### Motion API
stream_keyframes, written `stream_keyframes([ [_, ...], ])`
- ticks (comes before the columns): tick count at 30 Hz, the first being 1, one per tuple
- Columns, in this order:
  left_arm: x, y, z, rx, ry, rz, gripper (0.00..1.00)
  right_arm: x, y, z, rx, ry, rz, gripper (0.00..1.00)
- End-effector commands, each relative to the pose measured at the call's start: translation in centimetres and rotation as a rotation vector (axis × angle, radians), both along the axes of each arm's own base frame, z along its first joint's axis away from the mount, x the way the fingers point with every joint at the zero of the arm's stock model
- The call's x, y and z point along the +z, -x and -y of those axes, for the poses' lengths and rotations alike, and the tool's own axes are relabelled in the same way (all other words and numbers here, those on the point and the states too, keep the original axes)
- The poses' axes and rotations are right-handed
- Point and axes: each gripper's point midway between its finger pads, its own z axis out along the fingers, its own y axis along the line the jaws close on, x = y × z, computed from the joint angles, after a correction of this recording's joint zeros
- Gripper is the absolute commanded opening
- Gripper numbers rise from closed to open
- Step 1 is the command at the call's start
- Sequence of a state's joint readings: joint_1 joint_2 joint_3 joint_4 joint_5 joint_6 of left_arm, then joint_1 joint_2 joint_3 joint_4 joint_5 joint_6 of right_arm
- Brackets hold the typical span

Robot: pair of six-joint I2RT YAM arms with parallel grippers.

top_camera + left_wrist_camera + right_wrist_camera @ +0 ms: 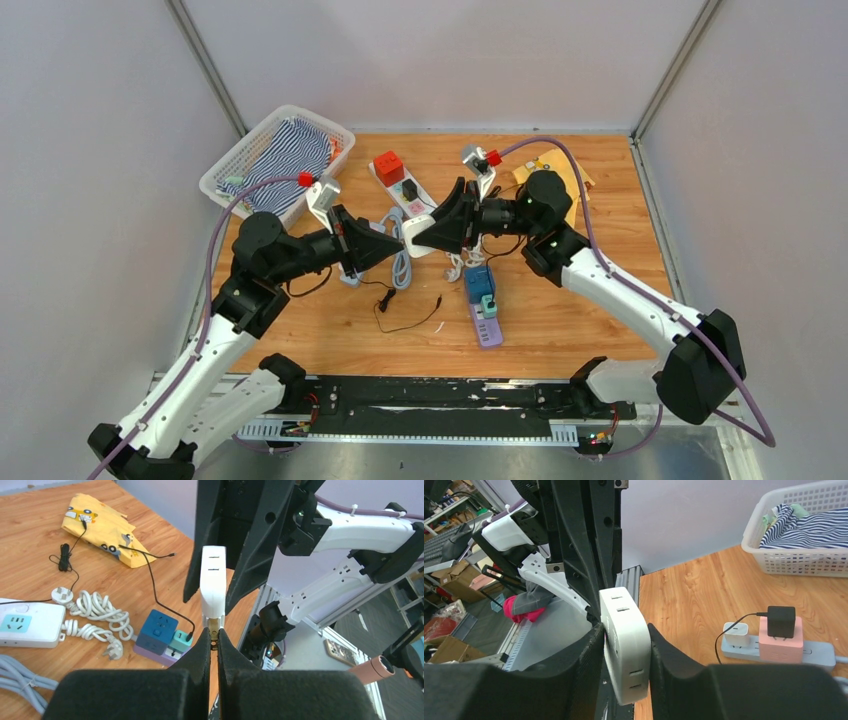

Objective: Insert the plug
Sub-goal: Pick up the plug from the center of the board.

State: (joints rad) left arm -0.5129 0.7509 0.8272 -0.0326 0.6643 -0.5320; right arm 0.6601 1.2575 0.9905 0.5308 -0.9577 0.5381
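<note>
Top external view: no writing anywhere is large enough to read. A white strip (pixel 412 205) lies mid-worktop (pixel 560 310), with a red cube (pixel 389 167) and a black charger (pixel 409 189) plugged into it. Well left of the strip is a white basket (pixel 232 168) holding a striped cloth (pixel 295 150). Right of the strip is a yellow cloth (pixel 565 170) printed with small cartoon figures. On the strip's near side, a blue cube (pixel 479 284) sits on a purple block (pixel 487 328).

Both arms meet just over the strip's near end, and the plug (pixel 212 580) hangs in the air between them, off the worktop. Its long axis runs from one end effector to the other. The metal prong (pixel 214 626) points toward the left arm, and the slotted white body points toward the right arm.

The left end effector (pixel 214 632) is pinched tight on the prong. In the right wrist view, the right end effector (pixel 625 630) presses both broad sides of the plug's body (pixel 626 645).
</note>
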Motion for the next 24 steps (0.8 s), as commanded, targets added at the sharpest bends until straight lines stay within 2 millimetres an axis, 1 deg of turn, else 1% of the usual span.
stream_keyframes([
  [1,1.1,-0.3,-0.4,0.033,0.020,0.036,0.00,1.6,0.7,-0.3,0.011,-0.045,0.030,0.32],
  [2,1.0,-0.6,-0.5,0.050,0.018,0.032,0.00,1.4,0.8,-0.3,0.011,-0.042,0.025,0.27],
  [3,0.8,-0.8,-0.6,0.065,0.009,0.024,0.00,1.2,0.7,-0.3,0.010,-0.038,0.018,0.23],
  [5,0.5,-1.2,-0.8,0.086,-0.009,0.023,0.00,1.1,0.9,-0.2,0.014,-0.037,0.012,0.22],
  [6,0.4,-1.2,-0.8,0.089,-0.013,0.025,0.00,1.1,1.0,-0.2,0.016,-0.038,0.011,0.22],
  [7,0.4,-1.3,-0.8,0.091,-0.015,0.025,0.00,1.1,1.1,-0.1,0.021,-0.040,0.010,0.26],
  [10,0.5,-1.1,-0.7,0.076,-0.005,0.036,0.00,1.0,1.2,-0.1,0.023,-0.039,0.004,0.42],
  [14,1.0,-0.6,-0.5,0.047,0.011,0.060,0.00,1.2,1.6,-0.2,0.062,-0.050,-0.009,0.55],
  [20,1.6,0.1,-0.6,0.024,0.019,0.085,0.00,1.0,1.4,-0.4,0.056,-0.042,-0.025,0.60],
  [24,2.0,0.5,-0.6,0.015,0.025,0.099,0.00,0.9,1.3,-0.8,0.061,-0.039,-0.033,0.61],
])
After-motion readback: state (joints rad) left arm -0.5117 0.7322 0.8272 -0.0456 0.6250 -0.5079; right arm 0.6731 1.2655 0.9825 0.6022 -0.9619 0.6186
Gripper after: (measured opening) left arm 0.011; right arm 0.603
